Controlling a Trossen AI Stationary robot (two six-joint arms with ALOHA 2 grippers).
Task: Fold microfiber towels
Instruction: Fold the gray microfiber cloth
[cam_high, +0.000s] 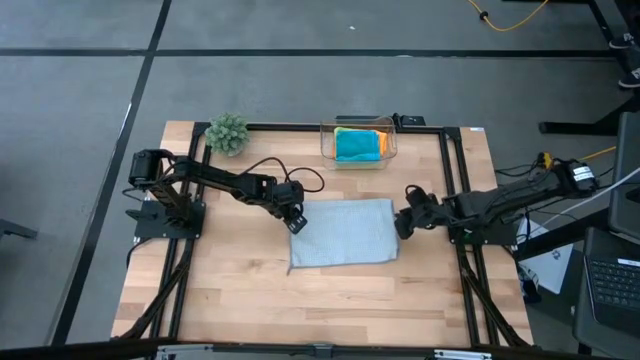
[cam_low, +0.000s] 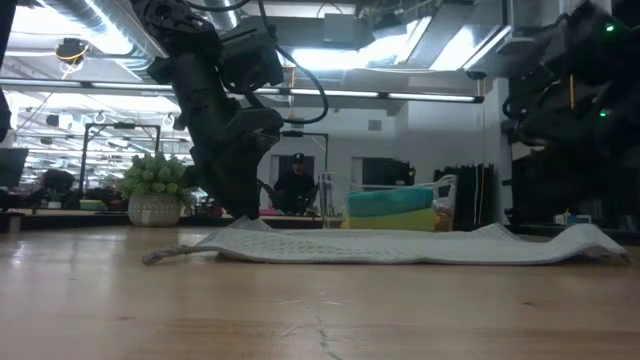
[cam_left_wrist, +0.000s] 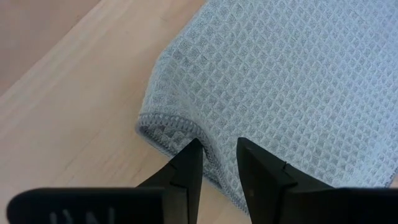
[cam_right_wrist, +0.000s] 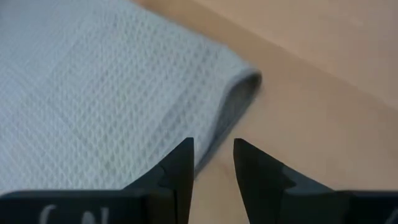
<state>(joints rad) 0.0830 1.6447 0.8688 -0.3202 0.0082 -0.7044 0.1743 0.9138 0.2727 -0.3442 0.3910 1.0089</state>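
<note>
The left hand (cam_high: 296, 224) is part open at the far-left corner of the light grey waffle-weave microfiber towel (cam_high: 343, 233), lying flat mid-tabletop. The right hand (cam_high: 403, 224) sits at its right edge, fingers slightly apart over the hem; whether it grips, I cannot tell. Pale wood plank tabletop (cam_high: 240, 290). The low view alone shows a bright workshop and a person (cam_low: 297, 185) behind.

Small green plant (cam_high: 227, 133) and clear plastic box (cam_high: 388, 150) at table's (cam_high: 300, 300) far edge
</note>
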